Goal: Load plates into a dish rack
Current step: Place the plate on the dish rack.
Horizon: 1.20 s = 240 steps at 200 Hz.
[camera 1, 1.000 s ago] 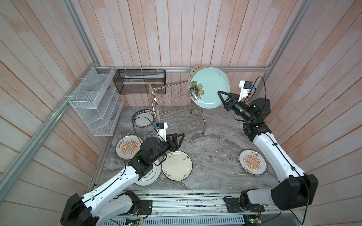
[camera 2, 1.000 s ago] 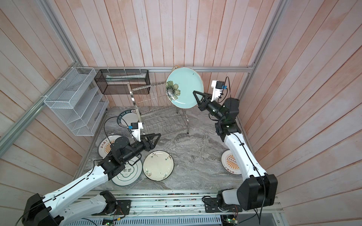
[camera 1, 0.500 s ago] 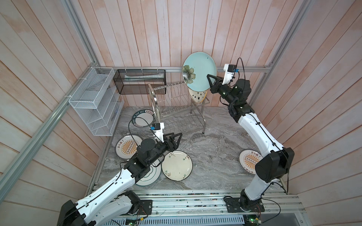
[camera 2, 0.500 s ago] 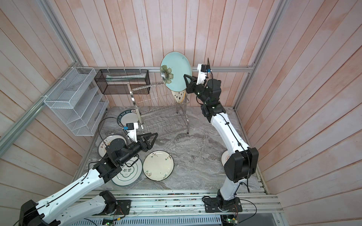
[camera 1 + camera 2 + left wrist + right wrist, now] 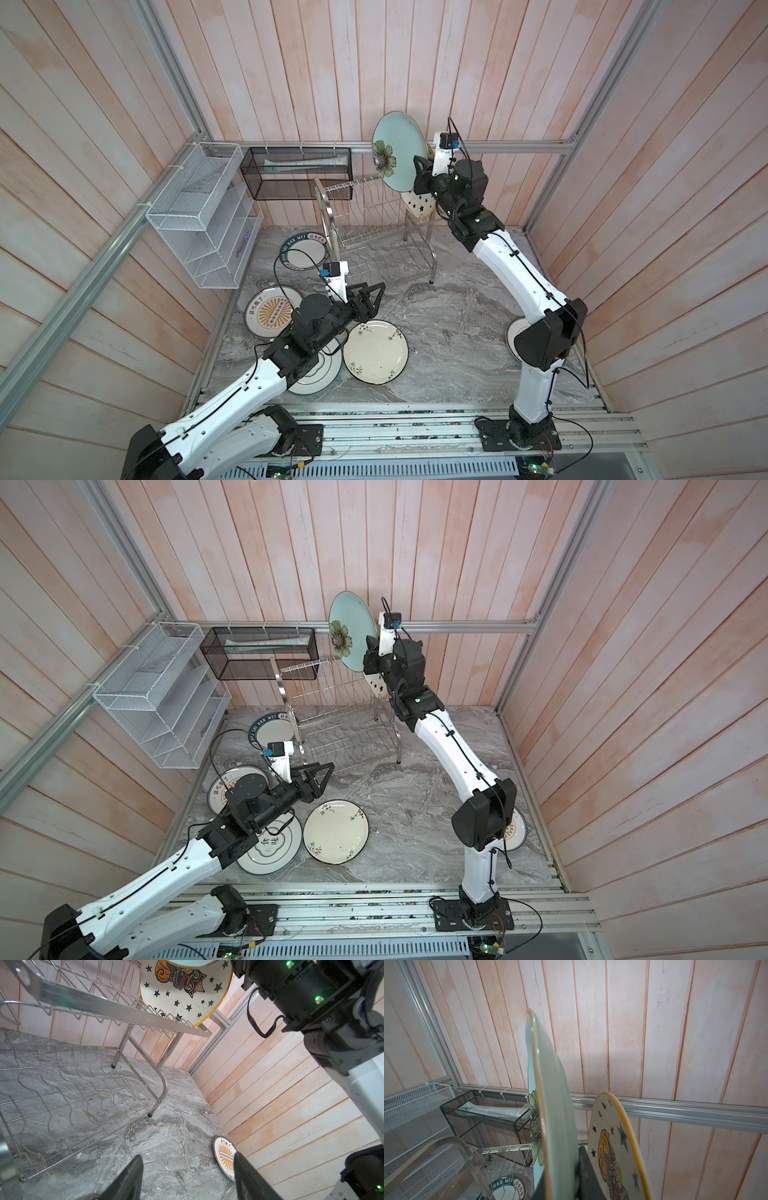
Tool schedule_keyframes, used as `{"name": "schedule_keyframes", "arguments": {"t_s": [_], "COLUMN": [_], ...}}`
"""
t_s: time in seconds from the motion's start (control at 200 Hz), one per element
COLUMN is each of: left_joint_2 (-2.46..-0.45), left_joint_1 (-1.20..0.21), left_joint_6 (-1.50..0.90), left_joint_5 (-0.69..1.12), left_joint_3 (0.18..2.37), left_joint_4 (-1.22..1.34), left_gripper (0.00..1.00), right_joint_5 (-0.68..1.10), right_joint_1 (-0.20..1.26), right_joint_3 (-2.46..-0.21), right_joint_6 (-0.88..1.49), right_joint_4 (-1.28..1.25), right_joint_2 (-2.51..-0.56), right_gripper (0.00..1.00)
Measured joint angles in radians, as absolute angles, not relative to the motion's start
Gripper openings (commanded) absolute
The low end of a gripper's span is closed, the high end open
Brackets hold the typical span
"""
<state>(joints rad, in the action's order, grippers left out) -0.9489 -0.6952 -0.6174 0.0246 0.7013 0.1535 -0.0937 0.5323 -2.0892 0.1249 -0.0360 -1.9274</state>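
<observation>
Grey marbled tabletop (image 5: 457, 332), walled by pale pink planks (image 5: 291, 62). The left gripper (image 5: 379, 297) hovers empty, jaws apart, with a cream floral plate (image 5: 376, 351) flat on the table near its fingertips. The right gripper (image 5: 417, 167) pinches the lower rim of the pale blue plate (image 5: 397, 145). That plate stands on edge above its fingers, flowered face toward the black mesh basket (image 5: 297, 174), over the dish rack (image 5: 374, 224). The star plate (image 5: 417, 205) stands slotted just beside the fingers.
</observation>
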Motion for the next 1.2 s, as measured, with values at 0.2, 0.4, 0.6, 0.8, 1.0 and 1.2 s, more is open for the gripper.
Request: {"name": "schedule_keyframes", "arguments": {"t_s": [0.2,0.4,0.6,0.8,1.0,1.2], "left_joint_2": [-0.949,-0.949,-0.950,-0.959,-0.961,-0.961], "left_joint_1": [-0.695,-0.695,-0.695,-0.695,-0.695,-0.695], "left_joint_6": [-0.616,-0.613,-0.613,-0.613,-0.613,-0.613], "left_joint_5": [0.024,0.021,0.021,0.021,0.020,0.019], "left_joint_3": [0.701,0.701,0.701,0.701,0.701,0.701], "left_joint_4": [0.148,0.145,0.144,0.144,0.141,0.134], "left_gripper": [0.69,0.69,0.69,0.69,0.69,0.69], "right_joint_5": [-0.202,-0.273,-0.319,-0.364,-0.394,-0.408], "right_joint_1": [0.556,0.572,0.581,0.588,0.593,0.600], "right_joint_3": [-2.098,-2.098,-2.098,-2.097,-2.079,-2.014], "right_joint_6": [0.072,0.028,-0.002,-0.031,-0.051,-0.065], "right_joint_4": [-0.002,0.010,0.009,0.000,-0.011,-0.023], "right_joint_2": [-1.951,-1.970,-1.975,-1.975,-1.975,-1.973], "right_gripper": [0.00,0.00,0.00,0.00,0.00,0.00]}}
